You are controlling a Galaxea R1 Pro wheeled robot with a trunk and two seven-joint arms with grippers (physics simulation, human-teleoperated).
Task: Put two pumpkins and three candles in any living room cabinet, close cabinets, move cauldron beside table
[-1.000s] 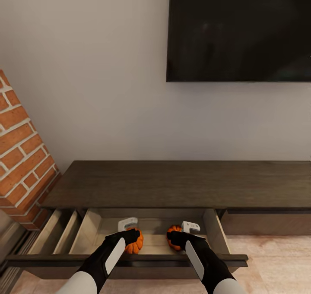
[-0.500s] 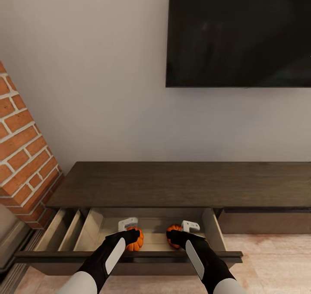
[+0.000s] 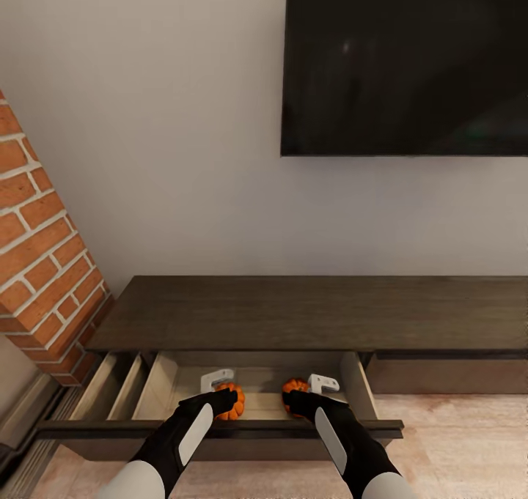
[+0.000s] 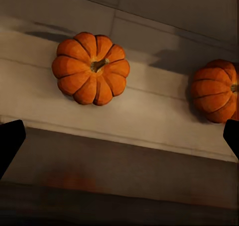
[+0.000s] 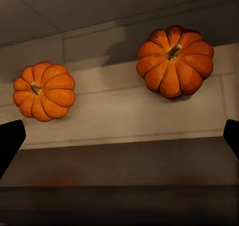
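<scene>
The dark-brown cabinet (image 3: 308, 312) has a drawer (image 3: 165, 385) pulled out, pale wood inside. Two orange ribbed pumpkins lie on its floor, apart from each other: one pumpkin (image 3: 233, 402) (image 4: 91, 67) partly under my left gripper (image 3: 219, 387), the other pumpkin (image 3: 294, 387) (image 5: 175, 60) partly under my right gripper (image 3: 317, 390). In the left wrist view the second pumpkin (image 4: 215, 90) sits at the edge, and the right wrist view holds the first pumpkin (image 5: 45, 90). My left gripper (image 4: 120, 139) and right gripper (image 5: 119, 136) are open, fingers wide, nothing between them, hovering over the drawer's front edge.
Narrower compartments of the same open drawer (image 3: 110, 396) lie on the left. A brick column (image 3: 40, 250) flanks the cabinet's left end. A black TV (image 3: 403, 59) hangs on the wall above. Pale wood floor (image 3: 462, 440) lies to the right.
The whole view has shifted: the cabinet sits a little lower and smaller and the brick column sits further right. Both pumpkins stay put in the drawer; my grippers now sit nearer its front edge.
</scene>
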